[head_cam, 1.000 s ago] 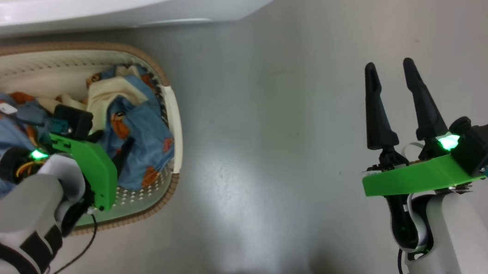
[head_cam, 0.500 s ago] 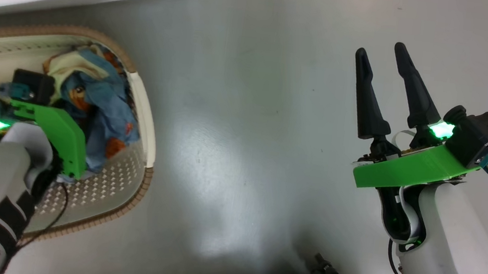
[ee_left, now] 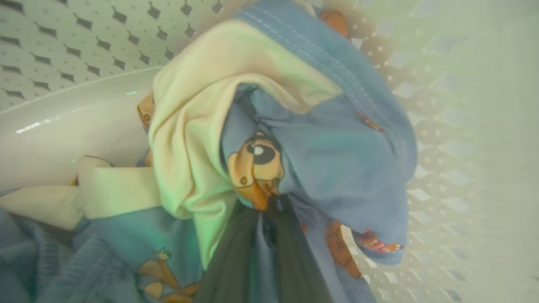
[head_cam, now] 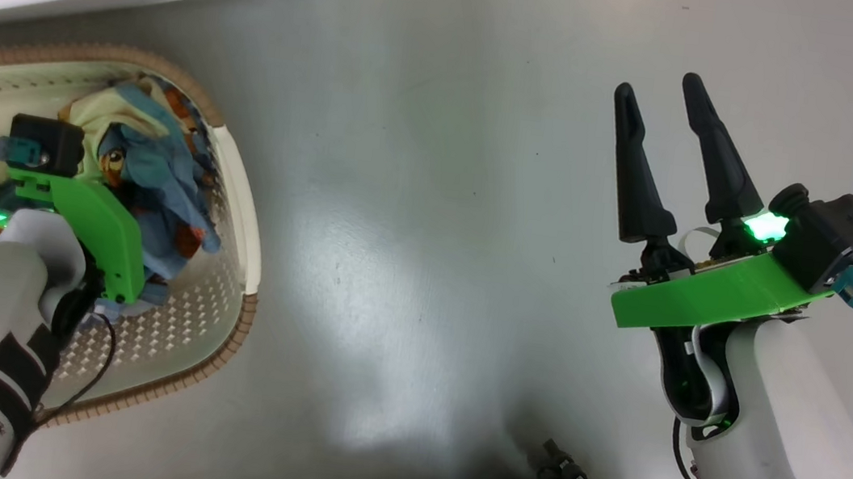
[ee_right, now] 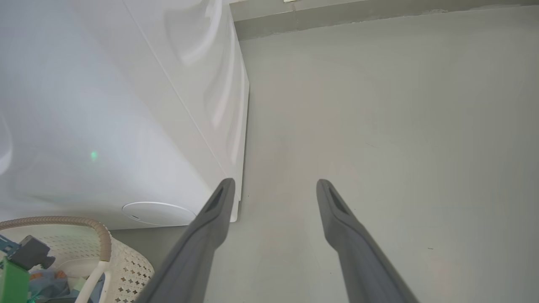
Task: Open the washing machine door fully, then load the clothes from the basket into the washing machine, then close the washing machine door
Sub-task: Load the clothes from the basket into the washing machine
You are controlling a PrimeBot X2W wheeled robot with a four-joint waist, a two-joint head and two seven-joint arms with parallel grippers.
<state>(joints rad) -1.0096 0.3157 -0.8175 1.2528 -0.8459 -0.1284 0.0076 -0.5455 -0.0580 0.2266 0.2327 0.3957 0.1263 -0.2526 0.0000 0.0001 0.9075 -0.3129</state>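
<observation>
The left tool (ee_left: 269, 214) is nipped shut on a fold of the clothes (ee_left: 320, 143), low inside the basket (head_cam: 238, 184). I reckon so thin a bite may slip on lifting, or cloth trailing below it may snag the rim. The right tool (head_cam: 657, 85) hangs spread and empty.

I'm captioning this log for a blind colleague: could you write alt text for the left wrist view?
The left gripper, dark fingers closed together, pinches the clothes: a bunched light blue garment printed with an orange bear, cream cloth folded in. Behind: the perforated wall of the basket and its white handle.
</observation>
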